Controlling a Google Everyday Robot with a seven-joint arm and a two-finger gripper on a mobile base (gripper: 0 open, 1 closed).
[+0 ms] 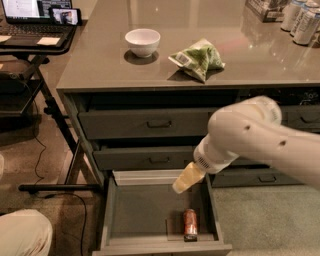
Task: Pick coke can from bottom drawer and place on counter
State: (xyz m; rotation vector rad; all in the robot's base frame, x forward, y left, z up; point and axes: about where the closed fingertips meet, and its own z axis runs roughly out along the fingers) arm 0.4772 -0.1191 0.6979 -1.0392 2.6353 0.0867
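The coke can (190, 224), red-orange with a dark end, lies on its side on the grey floor of the open bottom drawer (131, 212), near the front right. My gripper (187, 178) reaches in from the right on a white arm and hangs over the drawer's back right part, above and behind the can. It points down and to the left. The counter (165, 70) is a glossy grey-brown slab above the drawer cabinet.
On the counter stand a white bowl (142, 41), a green chip bag (198, 58) and pale cans (302, 20) at the far right. Two handled grey drawers (150, 122) sit above the open one. A black desk with a laptop (30, 12) stands at left.
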